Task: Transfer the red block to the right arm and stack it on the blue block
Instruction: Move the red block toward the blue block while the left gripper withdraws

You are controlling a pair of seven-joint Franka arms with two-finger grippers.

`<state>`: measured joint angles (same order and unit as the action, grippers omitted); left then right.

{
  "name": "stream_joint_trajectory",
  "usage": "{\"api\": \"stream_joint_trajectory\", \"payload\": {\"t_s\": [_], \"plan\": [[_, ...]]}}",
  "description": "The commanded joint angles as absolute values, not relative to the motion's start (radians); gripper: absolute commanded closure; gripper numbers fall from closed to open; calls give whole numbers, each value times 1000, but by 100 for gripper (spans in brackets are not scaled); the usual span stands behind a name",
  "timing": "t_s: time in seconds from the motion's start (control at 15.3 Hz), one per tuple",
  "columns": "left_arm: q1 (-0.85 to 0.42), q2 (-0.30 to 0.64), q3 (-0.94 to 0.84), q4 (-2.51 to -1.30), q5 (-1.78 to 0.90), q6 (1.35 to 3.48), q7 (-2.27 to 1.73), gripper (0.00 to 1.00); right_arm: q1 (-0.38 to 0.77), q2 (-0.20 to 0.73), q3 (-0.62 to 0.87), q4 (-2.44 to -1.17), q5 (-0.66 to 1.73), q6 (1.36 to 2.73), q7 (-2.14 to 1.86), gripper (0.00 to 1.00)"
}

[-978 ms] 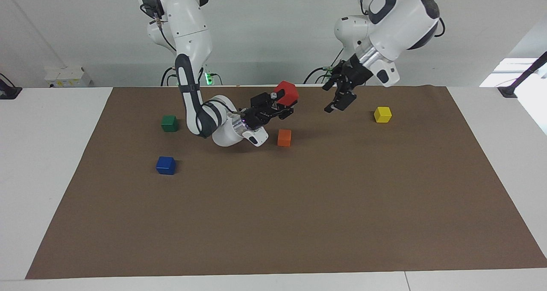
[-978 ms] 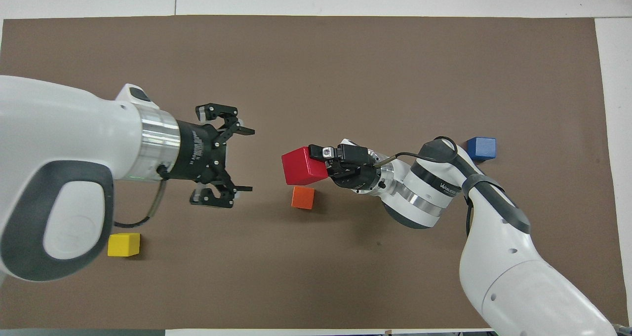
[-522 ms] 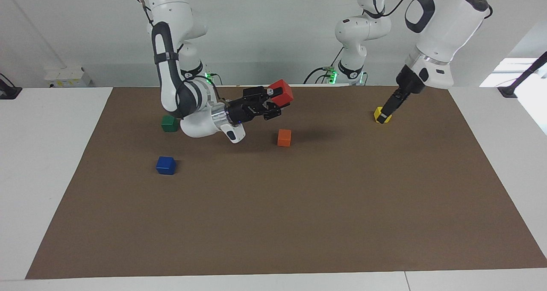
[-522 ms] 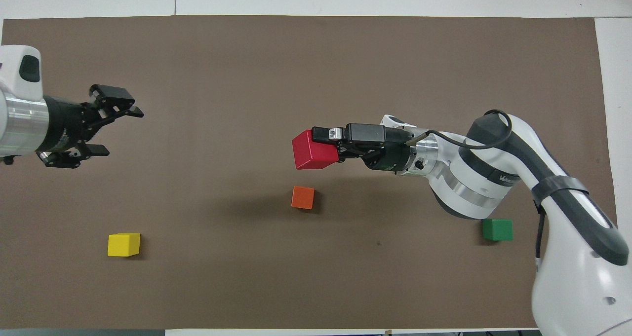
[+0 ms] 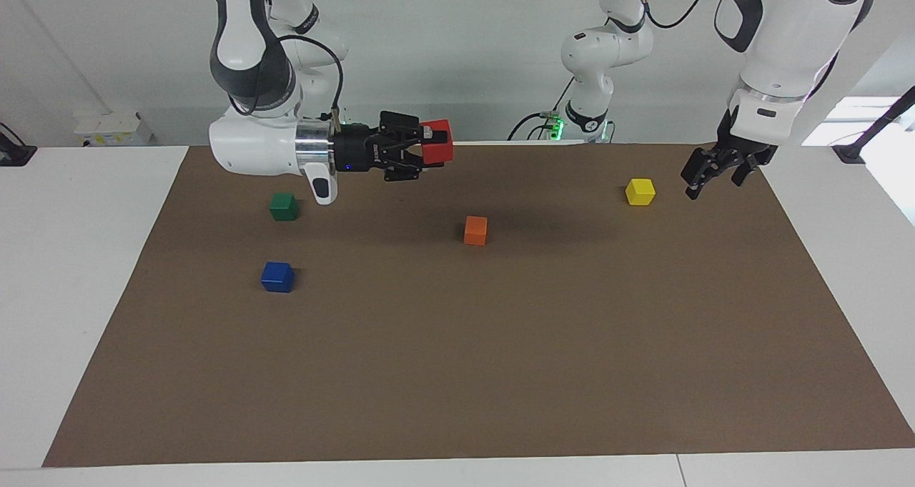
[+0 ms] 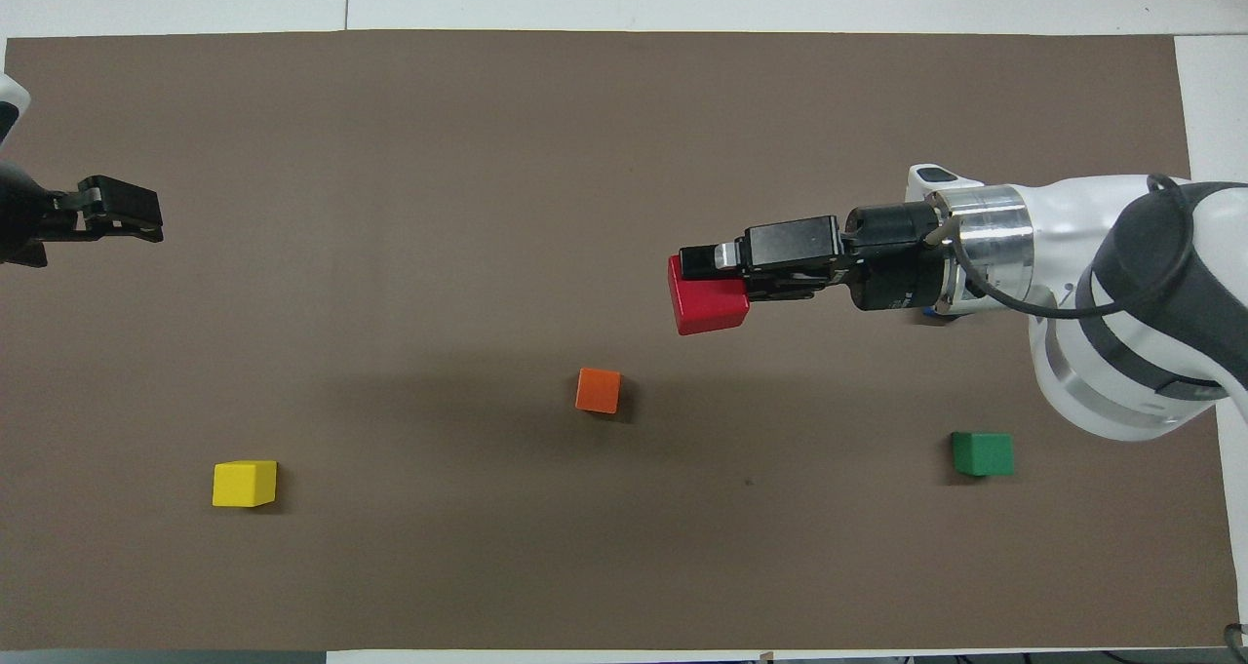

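The right gripper [image 5: 427, 148] is shut on the red block [image 5: 437, 142] and holds it in the air over the brown mat, with the wrist level. The pair also shows in the overhead view, the gripper [image 6: 708, 287] and the red block [image 6: 704, 300]. The blue block [image 5: 277, 277] sits on the mat toward the right arm's end, farther from the robots than the green cube. In the overhead view it is almost wholly hidden under the right wrist. The left gripper [image 5: 711, 174] is open and empty, over the mat's edge beside the yellow cube; it also shows in the overhead view [image 6: 122, 220].
An orange cube [image 5: 475, 230] [image 6: 598, 390] sits mid-mat. A yellow cube [image 5: 640, 192] [image 6: 244, 483] sits toward the left arm's end. A dark green cube [image 5: 284, 206] [image 6: 982, 453] sits toward the right arm's end. The brown mat [image 5: 500, 372] covers the white table.
The right gripper has risen, levelled and drawn back toward its own end with the red block. The left gripper has withdrawn past the yellow cube to its end of the mat.
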<state>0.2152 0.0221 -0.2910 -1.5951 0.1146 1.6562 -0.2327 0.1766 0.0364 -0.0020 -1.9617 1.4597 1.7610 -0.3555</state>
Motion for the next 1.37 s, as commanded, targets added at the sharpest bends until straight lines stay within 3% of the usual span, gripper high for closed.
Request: {"api": "stream_joint_trajectory", "payload": {"t_s": [0.0,0.13,0.39,0.52,0.98,1.3], "plan": [[207,164,-302,-1340,178,1488,-195,0,163,29,5,-1930,1246,1795,-319,100],[215,170,-301,-1325,176,1495,-143,0,160,20,5,-1898,1032,1813,-263,100],[255,60,-290,-1553,166,1581,-127,0,161,18,6,-1803,595,1803,-140,100],[258,37,-290,-1600,163,1601,-121,0,163,15,8,-1798,452,1793,-103,100],[241,57,-290,-1559,95,1623,-114,0,155,8,9,-1857,-18,1802,72,100],[34,94,-98,-1480,66,1583,-109,0,92,29,11,-1980,-170,1978,160,100]]}}
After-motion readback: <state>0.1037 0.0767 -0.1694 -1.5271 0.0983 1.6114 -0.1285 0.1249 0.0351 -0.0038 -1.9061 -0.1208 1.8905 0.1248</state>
